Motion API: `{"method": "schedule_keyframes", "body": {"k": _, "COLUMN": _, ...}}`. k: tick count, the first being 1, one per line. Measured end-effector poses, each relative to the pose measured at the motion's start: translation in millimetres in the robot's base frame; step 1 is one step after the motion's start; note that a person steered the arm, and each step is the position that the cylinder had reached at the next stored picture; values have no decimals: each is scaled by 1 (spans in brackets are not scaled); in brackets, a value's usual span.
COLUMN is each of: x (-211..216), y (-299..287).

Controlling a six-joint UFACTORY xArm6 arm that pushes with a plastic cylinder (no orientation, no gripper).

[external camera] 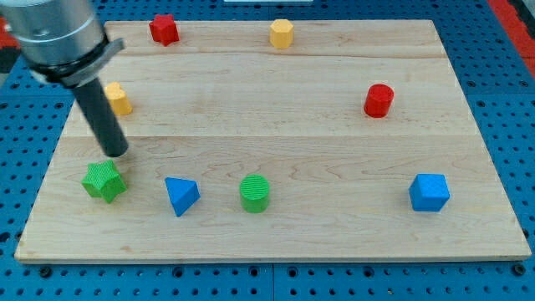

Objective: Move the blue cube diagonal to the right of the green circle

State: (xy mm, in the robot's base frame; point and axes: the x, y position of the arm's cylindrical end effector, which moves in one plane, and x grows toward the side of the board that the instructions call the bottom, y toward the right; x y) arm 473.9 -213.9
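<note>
The single camera looked down at a slant from beyond the near long edge of the wooden board point(276, 242), facing toward its far edge, which lay at the view's top. It stood close enough that the board nearly filled the frame, with only strips of blue perforated table point(501, 50) visible around it (no second view existed to share anything). The arm's body was cut off at the view's top left.

This looks like a robot lab: a wooden board point(276, 100) sits on a blue table full of holes point(501, 50).
</note>
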Motion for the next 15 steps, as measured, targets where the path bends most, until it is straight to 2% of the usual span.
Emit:
{"method": "schedule_keyframes", "body": {"k": 2, "x": 31, "y": 0}}
{"method": "schedule_keyframes", "body": {"k": 3, "x": 29, "y": 26}}
{"method": "schedule_keyframes", "body": {"k": 5, "x": 12, "y": 139}}
{"method": "schedule_keyframes", "body": {"k": 7, "x": 11, "y": 306}}
{"method": "schedule_keyframes", "body": {"k": 8, "x": 21, "y": 359}}
{"method": "schedule_keyframes", "body": {"k": 9, "x": 35, "y": 392}}
{"method": "schedule_keyframes", "body": {"k": 11, "x": 37, "y": 450}}
{"method": "schedule_keyframes", "body": {"k": 12, "x": 54, "y": 498}}
{"method": "schedule_keyframes", "body": {"k": 13, "x": 71, "y": 504}}
{"method": "schedule_keyframes", "body": {"k": 15, "x": 79, "y": 383}}
